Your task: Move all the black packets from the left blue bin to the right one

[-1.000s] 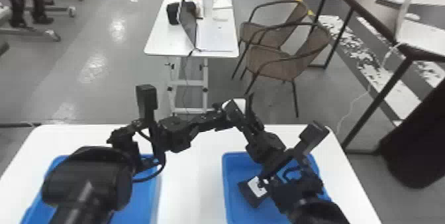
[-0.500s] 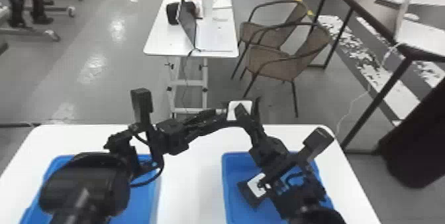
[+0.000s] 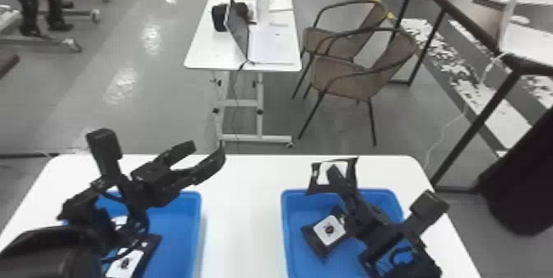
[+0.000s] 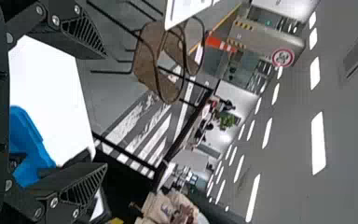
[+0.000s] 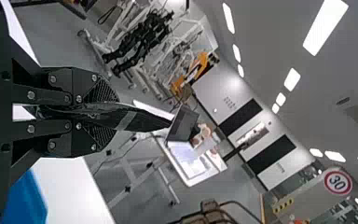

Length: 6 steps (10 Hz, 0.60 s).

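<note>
My left gripper [image 3: 207,151] stands open above the far edge of the left blue bin [image 3: 197,232], its jaws apart and nothing between them in the left wrist view, where the gripper [image 4: 101,112] shows too. Over the far part of the right blue bin [image 3: 286,236], my right gripper [image 3: 337,177] holds a black packet [image 3: 321,188] with a white label. The right wrist view has the gripper [image 5: 109,115] shut on the packet [image 5: 147,121], seen edge-on. One labelled packet [image 3: 328,231] lies inside the right bin. Another packet [image 3: 126,261] is in the left bin, partly behind the left arm.
Both bins stand on a white table [image 3: 242,215], with a strip of tabletop between them. Beyond it are a smaller white table [image 3: 271,47] with a laptop, wicker chairs [image 3: 345,73] and a dark-framed table [image 3: 465,14] at the right.
The two grippers met at one packet between the bins. Now the left gripper has let go and opened, and the right has drawn away rightward with the packet. More of the left bin is uncovered.
</note>
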Each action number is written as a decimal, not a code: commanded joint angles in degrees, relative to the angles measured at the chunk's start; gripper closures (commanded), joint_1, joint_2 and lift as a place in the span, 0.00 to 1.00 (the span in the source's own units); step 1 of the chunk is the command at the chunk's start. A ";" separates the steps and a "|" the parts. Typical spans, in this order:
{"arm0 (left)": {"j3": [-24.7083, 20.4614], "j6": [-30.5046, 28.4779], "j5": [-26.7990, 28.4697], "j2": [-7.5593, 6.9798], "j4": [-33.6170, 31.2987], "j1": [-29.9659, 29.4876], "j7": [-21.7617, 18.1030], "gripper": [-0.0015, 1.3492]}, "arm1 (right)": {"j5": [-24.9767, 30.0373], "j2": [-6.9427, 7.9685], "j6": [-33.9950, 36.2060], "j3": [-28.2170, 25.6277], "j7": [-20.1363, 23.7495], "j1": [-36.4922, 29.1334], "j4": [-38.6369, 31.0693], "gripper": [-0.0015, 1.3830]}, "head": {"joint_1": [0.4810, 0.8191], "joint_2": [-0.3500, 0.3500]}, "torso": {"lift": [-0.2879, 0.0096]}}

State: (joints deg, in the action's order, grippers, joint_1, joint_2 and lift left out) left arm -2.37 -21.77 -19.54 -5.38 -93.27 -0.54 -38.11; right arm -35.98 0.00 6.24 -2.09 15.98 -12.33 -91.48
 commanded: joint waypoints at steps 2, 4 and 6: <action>-9.05 -3.55 -0.50 -0.33 -7.19 -6.49 1.73 0.11 | 0.12 0.05 4.30 -4.50 -0.87 -1.47 3.50 0.85 | 0.63 0.43 | 0.97; -12.13 -2.84 -0.50 1.34 -9.04 -9.04 3.31 0.11 | 0.04 0.05 4.57 -5.99 -0.87 0.37 9.30 0.82 | 0.63 0.49 | 0.97; -13.27 -3.81 -0.58 2.57 -9.92 -9.83 3.40 0.11 | 2.67 0.05 3.60 -7.75 -1.83 2.22 13.44 0.79 | 0.63 0.51 | 0.97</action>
State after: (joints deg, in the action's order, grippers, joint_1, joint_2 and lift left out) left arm -15.37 -25.18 -20.03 -3.06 -103.00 -10.20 -34.72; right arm -33.91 0.00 10.01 -9.28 14.21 -10.57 -79.11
